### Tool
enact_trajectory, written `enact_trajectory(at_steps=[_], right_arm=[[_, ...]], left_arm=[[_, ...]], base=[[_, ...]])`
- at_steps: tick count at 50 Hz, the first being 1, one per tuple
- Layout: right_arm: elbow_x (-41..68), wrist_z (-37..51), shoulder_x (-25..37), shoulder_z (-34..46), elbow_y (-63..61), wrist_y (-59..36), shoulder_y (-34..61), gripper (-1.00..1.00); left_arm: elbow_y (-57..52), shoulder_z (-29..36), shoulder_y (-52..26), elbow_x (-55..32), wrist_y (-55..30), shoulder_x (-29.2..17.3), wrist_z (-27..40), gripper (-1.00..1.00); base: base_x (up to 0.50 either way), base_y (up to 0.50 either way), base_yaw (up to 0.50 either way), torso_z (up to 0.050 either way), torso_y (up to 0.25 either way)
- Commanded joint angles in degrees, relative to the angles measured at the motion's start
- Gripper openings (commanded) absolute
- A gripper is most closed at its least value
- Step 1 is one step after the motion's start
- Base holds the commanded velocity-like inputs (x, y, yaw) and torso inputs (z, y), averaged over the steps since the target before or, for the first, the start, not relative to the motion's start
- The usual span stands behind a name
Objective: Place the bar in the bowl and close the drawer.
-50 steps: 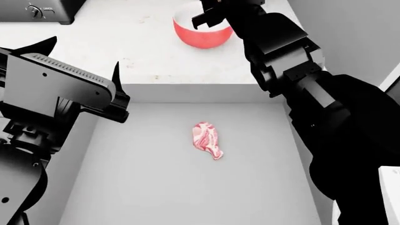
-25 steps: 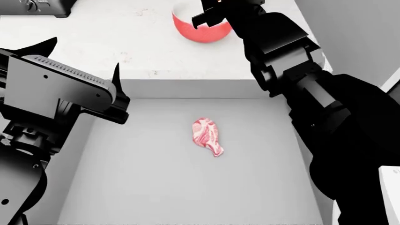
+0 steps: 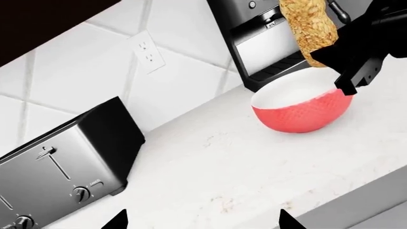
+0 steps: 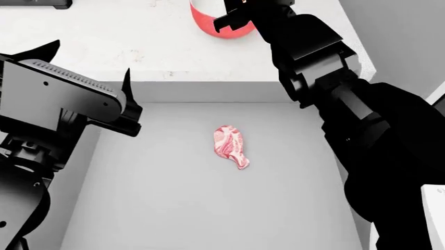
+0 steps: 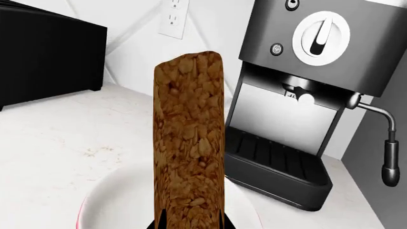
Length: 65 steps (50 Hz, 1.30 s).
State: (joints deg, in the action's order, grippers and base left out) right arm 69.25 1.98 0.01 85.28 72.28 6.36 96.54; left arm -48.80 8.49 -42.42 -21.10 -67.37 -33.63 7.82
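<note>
The golden-tan grainy bar [image 5: 188, 138] is gripped at its lower end by my right gripper [image 5: 188, 220] and stands upright above the bowl [image 5: 105, 202]. In the left wrist view the bar [image 3: 310, 28] hangs over the white inside of the red bowl [image 3: 299, 112], with the right gripper [image 3: 356, 57] beside it. In the head view the right gripper [image 4: 233, 18] covers part of the bowl [image 4: 203, 23] at the top edge. My left gripper [image 4: 88, 62] is open and empty over the counter's front edge, left of the open drawer [image 4: 174, 208]. Its tips show wide apart [image 3: 201, 224].
A pink-and-white meat piece [image 4: 230, 147] lies in the middle of the drawer. On the white counter [image 4: 104, 41] stand a black toaster [image 3: 57, 167] at the left and a coffee machine [image 5: 305, 95] right behind the bowl. A wall outlet [image 3: 148, 52] is on the tiled backsplash.
The counter, bowl and meat piece have slid toward the top of the head view as the view shifted. Both arms keep their places in the view, the bar still held.
</note>
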Motion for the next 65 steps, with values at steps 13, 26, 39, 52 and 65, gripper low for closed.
enact_trajectory(at_steps=[13,26,39,52,65], right_arm=[[-0.9,0.1,0.0,-0.3,0.0,0.0,0.1,1.0],[-0.9,0.1,0.0,-0.3,0.0,0.0,0.1,1.0],[-0.9,0.1,0.0,-0.3,0.0,0.0,0.1,1.0],[-0.9,0.1,0.0,-0.3,0.0,0.0,0.1,1.0],[-0.9,0.1,0.0,-0.3,0.0,0.0,0.1,1.0]], left_arm=[[-0.2,-0.6,0.3,-0.4,0.0,-0.3,0.4,1.0],[-0.6,-1.0,0.3,-0.9,-0.2,-0.5,0.6,1.0],[-0.7,-0.8,-0.2,-1.2,-0.5,-0.6,0.7,1.0],[-0.6,-1.7,0.2,-1.9,0.4,0.2,0.7,1.0],[-0.7,-1.7,0.0,-2.4,0.3,0.4,0.8,1.0]], base=[[0.0,0.0,0.0,0.0,0.0],[0.0,0.0,0.0,0.0,0.0],[0.0,0.0,0.0,0.0,0.0],[0.0,0.0,0.0,0.0,0.009],[0.0,0.0,0.0,-0.001,0.249]])
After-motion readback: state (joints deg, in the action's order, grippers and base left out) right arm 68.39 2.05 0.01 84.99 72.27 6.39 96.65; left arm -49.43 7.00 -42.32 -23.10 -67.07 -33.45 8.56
